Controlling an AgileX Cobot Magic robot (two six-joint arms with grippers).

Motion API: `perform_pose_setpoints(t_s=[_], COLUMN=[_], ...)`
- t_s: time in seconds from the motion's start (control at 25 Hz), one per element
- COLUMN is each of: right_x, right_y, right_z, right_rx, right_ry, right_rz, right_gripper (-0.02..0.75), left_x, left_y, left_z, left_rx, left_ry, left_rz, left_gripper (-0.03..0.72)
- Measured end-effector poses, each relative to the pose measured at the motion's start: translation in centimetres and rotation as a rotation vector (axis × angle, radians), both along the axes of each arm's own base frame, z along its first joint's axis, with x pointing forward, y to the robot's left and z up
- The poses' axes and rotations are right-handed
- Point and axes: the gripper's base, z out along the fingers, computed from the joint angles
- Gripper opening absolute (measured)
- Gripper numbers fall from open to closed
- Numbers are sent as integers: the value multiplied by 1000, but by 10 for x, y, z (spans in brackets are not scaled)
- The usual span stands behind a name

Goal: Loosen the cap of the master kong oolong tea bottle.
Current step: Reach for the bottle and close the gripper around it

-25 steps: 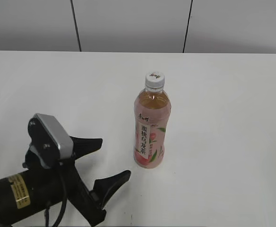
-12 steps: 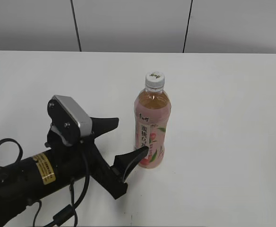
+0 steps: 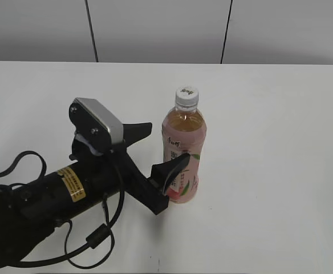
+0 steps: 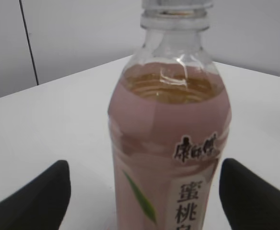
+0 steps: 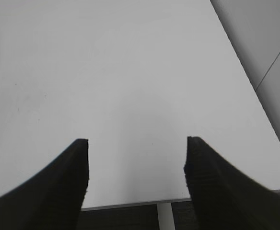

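White matte tabletop [image 3: 280, 114], grey panelled wall [image 3: 155, 28] beyond. Clear pink-labelled tea bottle [image 3: 183, 154] upright near centre, white ribbed cap [image 3: 186, 96] on. Black left gripper [image 3: 155, 151] apart, flanking bottle. Right gripper [image 5: 136, 167] apart, empty.

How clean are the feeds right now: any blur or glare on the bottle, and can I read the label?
Exterior view: sharp, even light, bottle and cap clear, faint shadows. Left wrist view: bottle close and slightly soft, highlights on its shoulder, label characters legible, cap cropped. Right wrist view: only table between dark, open fingers.
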Motion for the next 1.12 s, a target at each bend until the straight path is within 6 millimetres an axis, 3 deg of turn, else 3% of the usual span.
perform_pose_setpoints(t_s=[0.36,0.76,0.84,1.0,1.12], right_x=[0,0,0,0,0], right_y=[0,0,0,0,0], right_z=[0,0,0,0,0], right_rx=[0,0,0,0,0], right_ry=[0,0,0,0,0], right_rz=[0,0,0,0,0], right_gripper=[480,480,480,480,480], left_x=[5,22,23,22,22], left_y=[-12,-28,-29,-29,-30], left_z=[-13,-11,-13,-13,-13], left_rx=[15,-20,-17,-16,-17], left_ry=[8,6,14,14,13], left_rz=[-57,-63,-62,-70,-72], left_gripper=[567,562,536,396,397])
